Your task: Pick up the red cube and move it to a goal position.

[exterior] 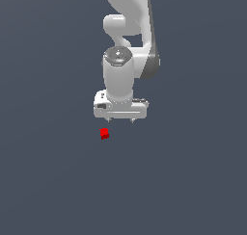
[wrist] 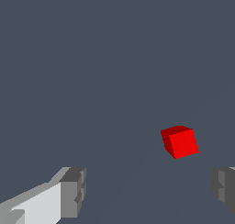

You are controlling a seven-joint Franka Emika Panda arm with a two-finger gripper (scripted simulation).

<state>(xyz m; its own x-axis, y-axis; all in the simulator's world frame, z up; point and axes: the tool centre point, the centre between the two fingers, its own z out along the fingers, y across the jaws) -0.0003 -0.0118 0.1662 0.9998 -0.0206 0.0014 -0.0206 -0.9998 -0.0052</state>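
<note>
The red cube [exterior: 104, 133] is a tiny bright red block on the dark grey floor, just below and toward the exterior view's left of the white gripper [exterior: 120, 119]. In the wrist view the red cube [wrist: 180, 142] lies apart from the gripper [wrist: 149, 193], ahead of the gap between the two fingers and nearer one of them. The grey fingertips [wrist: 73, 191] stand wide apart, so the gripper is open and holds nothing. No goal marker shows.
The white arm [exterior: 128, 41] rises above the gripper in the exterior view. The plain dark grey floor [exterior: 48, 181] surrounds everything; no other objects show.
</note>
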